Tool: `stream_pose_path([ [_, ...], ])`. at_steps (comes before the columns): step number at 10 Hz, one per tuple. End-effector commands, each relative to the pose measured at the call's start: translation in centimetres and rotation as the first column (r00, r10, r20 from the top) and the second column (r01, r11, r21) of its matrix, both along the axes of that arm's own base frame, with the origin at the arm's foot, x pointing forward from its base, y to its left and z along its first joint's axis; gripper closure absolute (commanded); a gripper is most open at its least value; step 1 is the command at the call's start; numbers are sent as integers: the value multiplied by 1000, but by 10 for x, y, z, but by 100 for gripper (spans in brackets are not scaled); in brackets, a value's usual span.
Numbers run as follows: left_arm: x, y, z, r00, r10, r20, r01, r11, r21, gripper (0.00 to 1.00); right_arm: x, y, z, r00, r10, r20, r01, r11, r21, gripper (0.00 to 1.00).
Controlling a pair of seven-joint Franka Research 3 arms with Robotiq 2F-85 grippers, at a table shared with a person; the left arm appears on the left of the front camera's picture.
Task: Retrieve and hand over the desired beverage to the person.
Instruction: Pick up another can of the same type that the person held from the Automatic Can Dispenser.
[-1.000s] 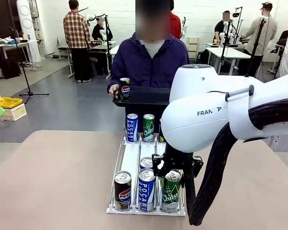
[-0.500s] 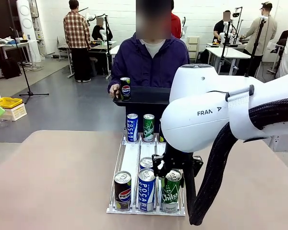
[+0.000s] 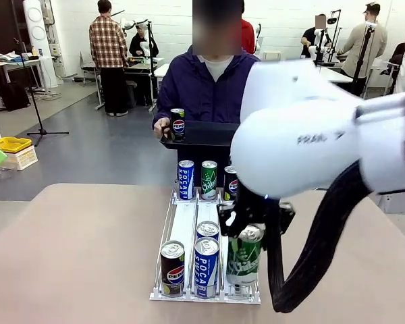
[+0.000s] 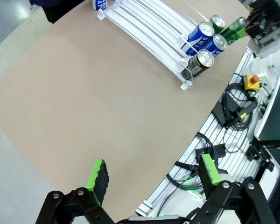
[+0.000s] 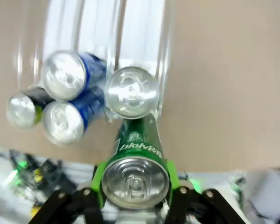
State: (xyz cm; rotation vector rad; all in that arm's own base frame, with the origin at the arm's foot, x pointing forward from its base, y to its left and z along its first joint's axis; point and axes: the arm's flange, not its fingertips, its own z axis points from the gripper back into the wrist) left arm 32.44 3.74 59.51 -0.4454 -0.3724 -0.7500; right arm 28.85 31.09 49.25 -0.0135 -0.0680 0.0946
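The right gripper (image 3: 251,233) is clamped on a green Chilsung can (image 3: 244,258), its green pads (image 5: 99,179) pressed to the can's sides just below the rim. The can is tilted and lifted a little above the near end of the white wire rack (image 3: 163,229), in the rack's right lane.

Just left of the gripper stand two blue Pocari cans (image 3: 206,266), one behind the other, and left of those a black Pepsi can (image 3: 172,268). In the right wrist view another silver-topped can (image 5: 130,92) sits right behind the held one in the same lane.

Beyond the gripper, at the rack's far end, three more cans stand in a row: blue, green (image 3: 208,179) and a Pepsi partly hidden by the arm.

Farther off, the person (image 3: 209,84) holds a black tray (image 3: 202,133) with one Pepsi can on it.

The left gripper (image 4: 153,175) hangs well apart over bare table (image 4: 84,102), jaws spread wide with nothing between them.
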Motion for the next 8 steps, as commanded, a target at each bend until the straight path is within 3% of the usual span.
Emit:
stream_pose_path([
  [1,0,2,1,1000,-15,3,15,1000,-6,0,1,-6,78,997,-57,42,58,998,-36,100],
  [3,0,2,1,1000,-15,3,15,1000,-6,0,2,-5,143,993,-76,84,78,997,-13,100],
  [5,0,2,1,1000,-15,3,15,1000,-6,0,8,-4,186,988,-90,126,87,996,25,100],
  [8,0,2,1,1000,-15,3,15,1000,-6,0,40,-8,199,990,-107,91,101,993,68,100],
])
